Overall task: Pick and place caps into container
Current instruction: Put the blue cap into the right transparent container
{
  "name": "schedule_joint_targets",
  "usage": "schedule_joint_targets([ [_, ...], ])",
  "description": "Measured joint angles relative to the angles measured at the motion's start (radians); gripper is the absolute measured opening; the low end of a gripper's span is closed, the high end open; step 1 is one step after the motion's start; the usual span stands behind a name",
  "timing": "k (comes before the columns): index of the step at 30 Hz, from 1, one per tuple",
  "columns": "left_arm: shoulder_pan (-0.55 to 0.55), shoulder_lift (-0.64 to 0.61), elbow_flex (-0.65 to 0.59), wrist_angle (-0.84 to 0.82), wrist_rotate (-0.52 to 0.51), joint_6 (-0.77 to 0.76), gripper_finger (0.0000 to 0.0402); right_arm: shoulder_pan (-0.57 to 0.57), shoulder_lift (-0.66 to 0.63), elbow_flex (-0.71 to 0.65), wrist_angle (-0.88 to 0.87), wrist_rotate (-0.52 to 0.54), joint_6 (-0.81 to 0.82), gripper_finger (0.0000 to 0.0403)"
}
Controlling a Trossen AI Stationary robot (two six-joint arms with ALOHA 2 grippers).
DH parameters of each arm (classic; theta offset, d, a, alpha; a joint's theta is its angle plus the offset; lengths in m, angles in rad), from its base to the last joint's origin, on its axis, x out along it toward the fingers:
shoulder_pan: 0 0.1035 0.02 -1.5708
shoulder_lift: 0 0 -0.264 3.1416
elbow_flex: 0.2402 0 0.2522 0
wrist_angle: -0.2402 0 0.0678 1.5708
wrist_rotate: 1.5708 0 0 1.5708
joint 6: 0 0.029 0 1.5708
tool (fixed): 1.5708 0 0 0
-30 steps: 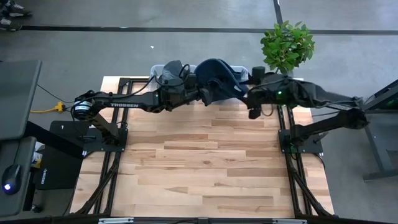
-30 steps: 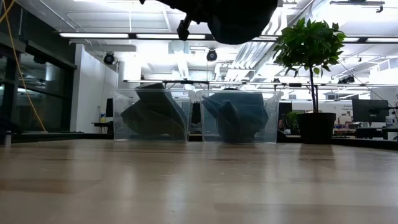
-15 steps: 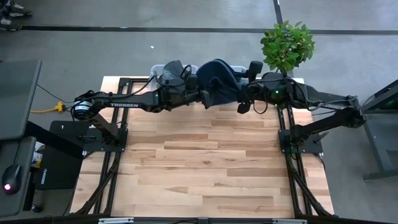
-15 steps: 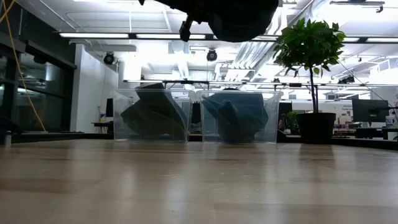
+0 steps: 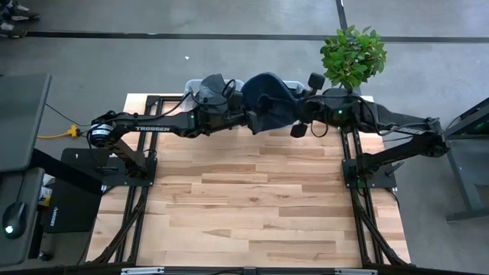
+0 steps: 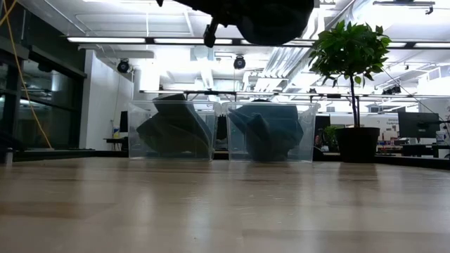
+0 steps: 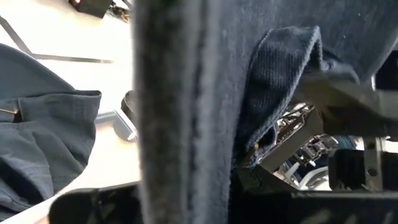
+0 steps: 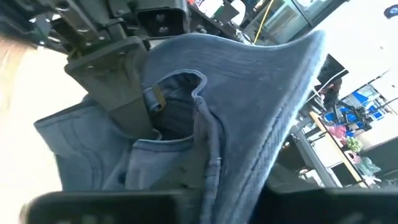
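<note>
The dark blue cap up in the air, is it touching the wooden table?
Apart. The low view shows the dark blue cap hanging at the top of the picture, with open room and the clear bins between it and the wooden table.

One legible marking only: "TROSSEN" in white capitals, running along the forearm link of the dark left robot arm, between its shoulder joint and its wrist, seen in the high view. The low view and both wrist views show no readable lettering, numbers or signs. Small coloured shapes in the room behind the dark blue denim cap in the right wrist view are too blurred to read.
</note>
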Motion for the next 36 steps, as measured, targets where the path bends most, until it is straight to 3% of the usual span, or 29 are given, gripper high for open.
schedule_joint_targets([
  [4, 0.0, 0.0, 0.0, -0.006, 0.008, -0.005, 0.0, -0.001, -0.001, 0.0, 0.007, 0.004, 0.01, 0.0017],
  [10, 0.0, 0.001, 0.0, -0.011, -0.004, 0.028, 0.0009, -0.046, -0.002, 0.0, -0.008, -0.056, 0.075, 0.0016],
  [15, -0.001, 0.003, -0.001, -0.013, 0.003, 0.144, 0.008, -0.13, -0.001, 0.0, -0.037, -0.143, 0.117, 0.0015],
  [21, 0.014, -0.024, -0.002, 0.028, -0.177, 0.223, 0.021, -0.249, 0.0, 0.0, -0.052, -0.176, 0.122, 0.0015],
  [25, 0.031, -0.058, 0.002, 0.056, -0.233, 0.258, 0.0272, -0.335, 0.0, 0.0, -0.058, -0.253, 0.154, 0.0015],
  [33, 0.046, -0.116, 0.0, 0.056, -0.246, 0.373, 0.0295, -0.466, 0.084, 0.0, -0.03, -0.407, 0.176, 0.0015],
  [36, 0.055, -0.115, 0.0, 0.027, -0.174, 0.425, 0.0296, -0.499, 0.141, 0.0, 0.016, -0.425, 0.18, 0.0015],
])
